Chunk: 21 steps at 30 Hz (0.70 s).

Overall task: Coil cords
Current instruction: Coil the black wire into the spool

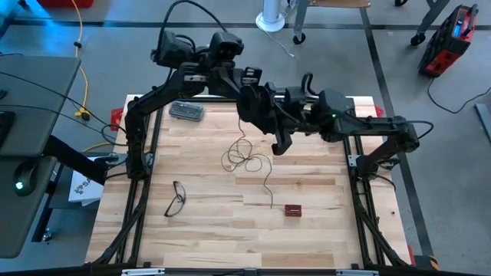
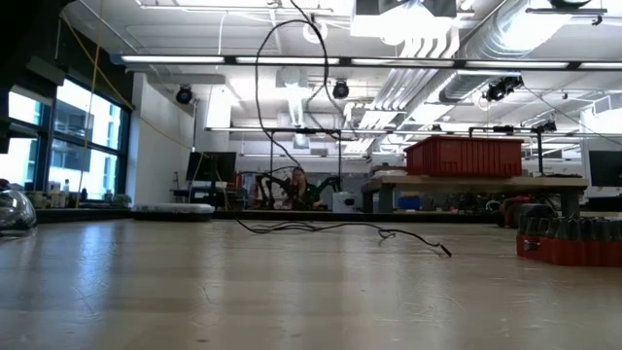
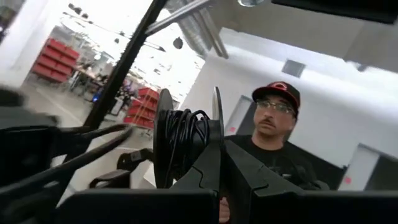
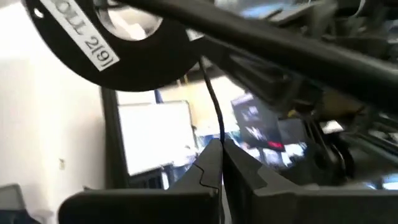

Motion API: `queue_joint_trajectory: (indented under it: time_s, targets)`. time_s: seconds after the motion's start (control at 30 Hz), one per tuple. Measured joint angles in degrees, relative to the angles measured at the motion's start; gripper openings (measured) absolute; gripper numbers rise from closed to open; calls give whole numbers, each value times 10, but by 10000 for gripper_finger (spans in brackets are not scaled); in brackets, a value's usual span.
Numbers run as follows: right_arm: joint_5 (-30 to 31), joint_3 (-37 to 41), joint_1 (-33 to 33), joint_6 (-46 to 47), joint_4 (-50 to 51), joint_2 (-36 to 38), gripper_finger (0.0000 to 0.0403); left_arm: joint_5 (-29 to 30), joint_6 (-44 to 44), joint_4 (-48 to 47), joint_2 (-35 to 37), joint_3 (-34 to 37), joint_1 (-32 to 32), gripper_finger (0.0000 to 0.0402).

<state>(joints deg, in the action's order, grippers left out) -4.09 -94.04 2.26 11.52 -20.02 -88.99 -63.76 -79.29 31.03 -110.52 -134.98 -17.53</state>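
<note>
The thin dark wire [image 1: 247,159] lies in loose loops on the wooden table's middle, and one strand rises from there toward the grippers [image 2: 260,117]. Its small black reel [image 3: 186,140], partly wound, is held up in the air above the table's far middle. My left gripper [image 1: 257,111] is shut on the reel. My right gripper [image 1: 280,144] is just beside it, shut on the wire [image 4: 214,106] a short way from the reel [image 4: 118,56]. Both grippers are above the top of the low view. My left gripper pinches one of the reel's side discs [image 3: 216,134] at its rim between its two fingers. The reel is lifted clear of the table, with the wound wire beside the fingers. My right gripper pinches a single strand of the wire [image 4: 217,134] between its fingertips. From there the wire runs fairly straight to the reel close by, well above the table.
Black-framed eyeglasses [image 1: 176,198] lie at the near left. A small red block [image 1: 293,209] lies near the wire's free end. A clear grey case [image 1: 186,111] sits at the far left. A yellow cable [image 1: 80,77] lies off the table. A person [image 3: 273,124] stands nearby.
</note>
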Motion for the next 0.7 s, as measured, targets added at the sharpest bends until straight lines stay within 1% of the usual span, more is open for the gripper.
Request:
queue_joint_trajectory:
  time_s: [0.07, 0.17, 0.4, 0.57, 0.7]
  targets:
    - [-13, 0, 0, 8, -30, -9, 0, 1, 0, 23, 0, 0, 2, 0]
    - [-31, 0, 0, 31, -49, -17, 0, 0, 16, 33, 1, 0, -2, 0]
    - [-29, 0, 0, 43, -54, -18, 0, 12, 81, 38, 3, 0, -30, 0]
    - [-35, 0, 0, 77, -63, -18, 0, 17, 128, 37, 3, 0, -47, 0]
    - [-33, 0, -1, 78, -63, -16, 0, 0, 130, 36, 10, 0, -71, 0]
